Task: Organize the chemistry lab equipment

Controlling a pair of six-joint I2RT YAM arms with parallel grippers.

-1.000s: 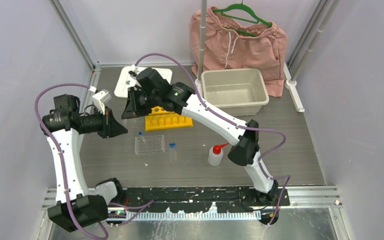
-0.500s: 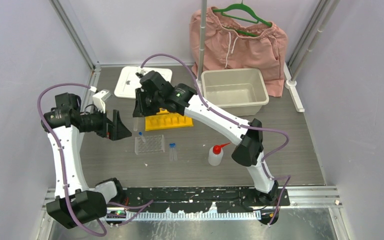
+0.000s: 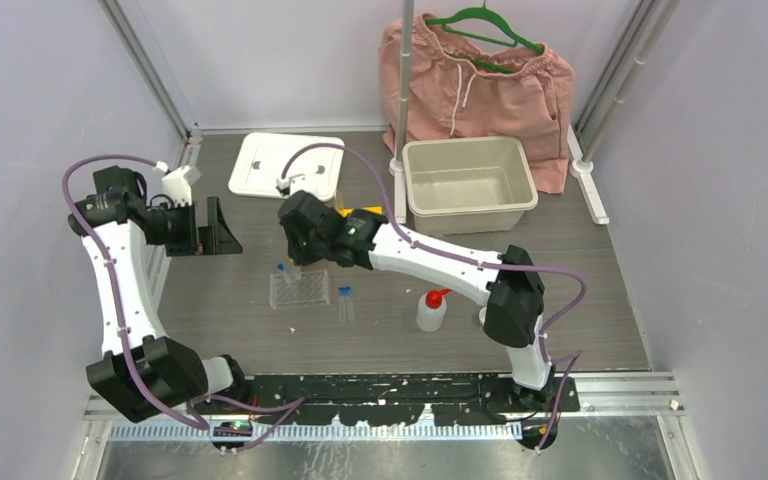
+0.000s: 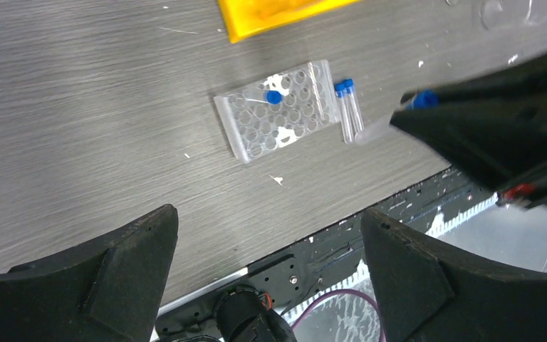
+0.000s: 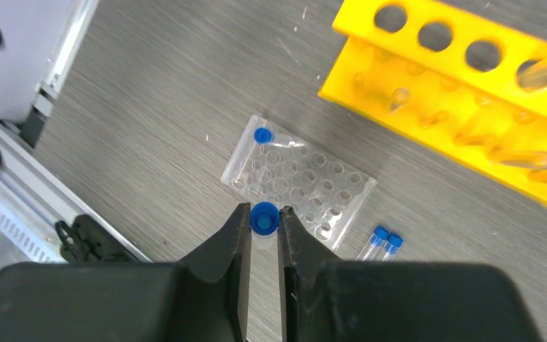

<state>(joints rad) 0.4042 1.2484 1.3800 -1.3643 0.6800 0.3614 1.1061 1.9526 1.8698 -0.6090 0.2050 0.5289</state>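
Observation:
My right gripper (image 5: pixel 264 218) is shut on a blue-capped clear tube (image 5: pixel 264 217), held at a slant just above the near edge of the clear rack (image 5: pixel 299 182). One blue-capped tube (image 5: pixel 262 135) stands in a corner hole of that rack (image 3: pixel 300 288). Two more capped tubes (image 3: pixel 345 300) lie on the table at the rack's right side. The yellow rack (image 5: pixel 470 92) sits behind, mostly hidden under the right arm in the top view. My left gripper (image 3: pixel 222 225) is open and empty at the table's left side, well away from the racks.
A white squeeze bottle with a red nozzle (image 3: pixel 432 308) stands right of the tubes. The beige tub (image 3: pixel 470 180) and its white lid (image 3: pixel 285 163) are at the back, with pink shorts on a green hanger (image 3: pixel 480 70) behind a metal pole (image 3: pixel 401 90).
The left gripper has opened wide and drawn back to the left. The right gripper has swung forward from beside the yellow rack to over the clear rack, carrying the tube.

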